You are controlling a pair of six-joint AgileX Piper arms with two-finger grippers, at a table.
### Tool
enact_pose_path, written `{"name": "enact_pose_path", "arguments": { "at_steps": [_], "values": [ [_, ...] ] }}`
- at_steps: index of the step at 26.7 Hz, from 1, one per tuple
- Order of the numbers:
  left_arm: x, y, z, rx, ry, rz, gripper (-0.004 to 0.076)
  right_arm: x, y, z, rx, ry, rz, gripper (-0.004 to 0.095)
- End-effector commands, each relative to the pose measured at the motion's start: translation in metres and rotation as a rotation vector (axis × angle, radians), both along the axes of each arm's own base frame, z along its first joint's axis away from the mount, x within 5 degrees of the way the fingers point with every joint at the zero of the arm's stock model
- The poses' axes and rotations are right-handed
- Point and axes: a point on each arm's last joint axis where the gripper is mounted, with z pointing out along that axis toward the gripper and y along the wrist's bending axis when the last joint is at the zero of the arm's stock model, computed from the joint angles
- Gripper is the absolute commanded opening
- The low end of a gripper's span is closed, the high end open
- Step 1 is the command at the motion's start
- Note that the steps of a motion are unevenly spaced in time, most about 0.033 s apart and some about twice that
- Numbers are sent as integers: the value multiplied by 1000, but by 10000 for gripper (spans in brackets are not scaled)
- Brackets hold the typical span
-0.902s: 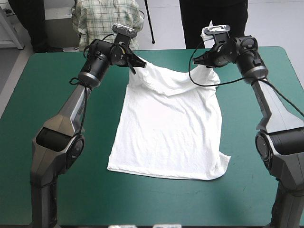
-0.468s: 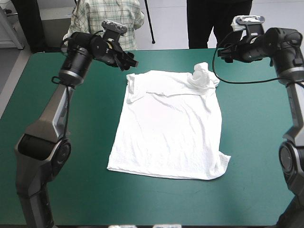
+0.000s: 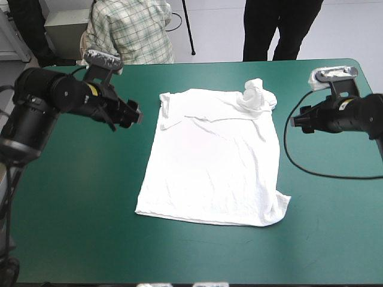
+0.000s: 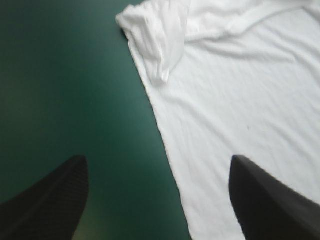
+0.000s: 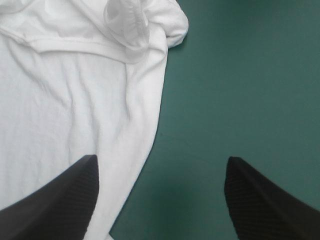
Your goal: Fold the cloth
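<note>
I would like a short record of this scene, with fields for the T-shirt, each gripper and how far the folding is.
T-shirt: white, spread almost flat at the table's middle
Lump: crumpled cloth at the shirt's far right corner
Left gripper: open, empty, off the shirt's left side, not touching it
Right gripper: open, empty, off the shirt's right side, not touching it
Cover: teal-green
Folding: not yet begun

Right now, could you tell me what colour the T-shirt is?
The T-shirt is plain white, clearest in the high view.
</note>
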Motion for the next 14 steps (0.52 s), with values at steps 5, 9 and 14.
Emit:
{"name": "enact_pose_path", "arguments": {
  "at_steps": [5,9,14],
  "values": [
    [-73,-7,-45,79,89,-144,564,-55,20,8,-81,-80,117,649],
    [-88,-19,-88,108,232,-167,564,-60,21,6,-86,-52,126,648],
    [-86,-23,-146,109,326,-103,564,-61,21,5,-105,-49,126,648]
  ]
}}
